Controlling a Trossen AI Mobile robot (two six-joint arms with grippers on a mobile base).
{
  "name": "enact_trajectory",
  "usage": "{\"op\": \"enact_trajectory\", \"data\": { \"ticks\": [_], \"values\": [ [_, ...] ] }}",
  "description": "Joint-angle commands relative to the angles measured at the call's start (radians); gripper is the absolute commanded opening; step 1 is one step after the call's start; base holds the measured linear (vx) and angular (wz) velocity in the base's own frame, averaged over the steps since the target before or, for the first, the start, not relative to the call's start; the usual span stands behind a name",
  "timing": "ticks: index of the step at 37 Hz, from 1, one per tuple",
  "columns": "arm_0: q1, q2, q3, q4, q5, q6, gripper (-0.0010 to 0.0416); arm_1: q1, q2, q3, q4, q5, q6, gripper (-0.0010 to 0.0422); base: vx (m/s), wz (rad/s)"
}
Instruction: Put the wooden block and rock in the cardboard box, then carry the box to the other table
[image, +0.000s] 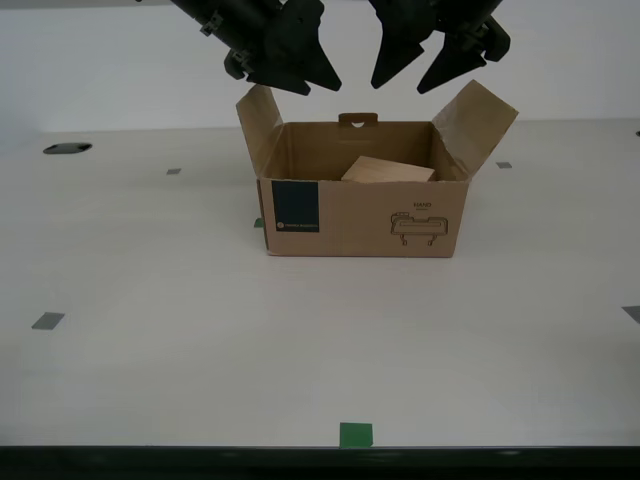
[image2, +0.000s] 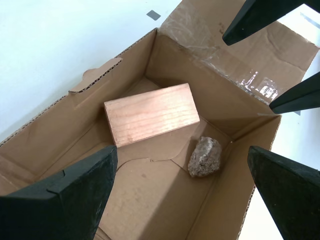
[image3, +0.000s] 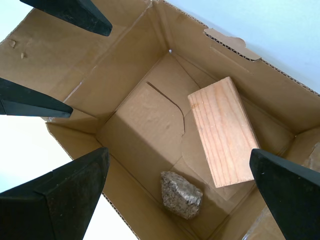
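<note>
Hovering both hands spread empty over the cardboard box (image: 360, 205); wooden block (image3: 224, 131) and rock (image3: 181, 194) already inside. In the exterior view its side flaps sit at 9 and 3 o'clock, one under each hand.

bright, even light | soft shadows inside cardboard box (image3: 125, 90) — tape glare | sharp focus
</note>
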Motion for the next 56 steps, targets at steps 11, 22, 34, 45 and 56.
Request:
{"op": "enact_trajectory", "data": {
  "ticks": [11,22,34,45,56],
  "values": [
    [0.000,-0.001,0.002,0.000,-0.005,0.019,0.0392,-0.002,0.000,0.000,0.001,0.002,-0.040,0.0355,0.000,0.000],
    [0.000,-0.006,0.050,-0.027,-0.004,0.039,0.0392,-0.002,0.000,0.047,-0.058,0.001,-0.088,0.0355,0.000,0.000],
    [0.000,-0.006,0.225,-0.249,-0.004,0.064,0.0392,-0.001,0.000,0.203,-0.224,-0.002,-0.195,0.0355,0.000,0.000],
    [0.000,-0.006,0.410,-0.406,-0.004,0.076,0.0392,0.000,0.000,0.402,-0.446,-0.002,-0.234,0.0355,0.000,0.000],
    [-0.002,-0.006,0.564,-0.550,0.043,0.080,0.0392,0.003,0.000,0.595,-0.661,-0.002,-0.274,0.0355,0.000,0.000]
  ]
}}
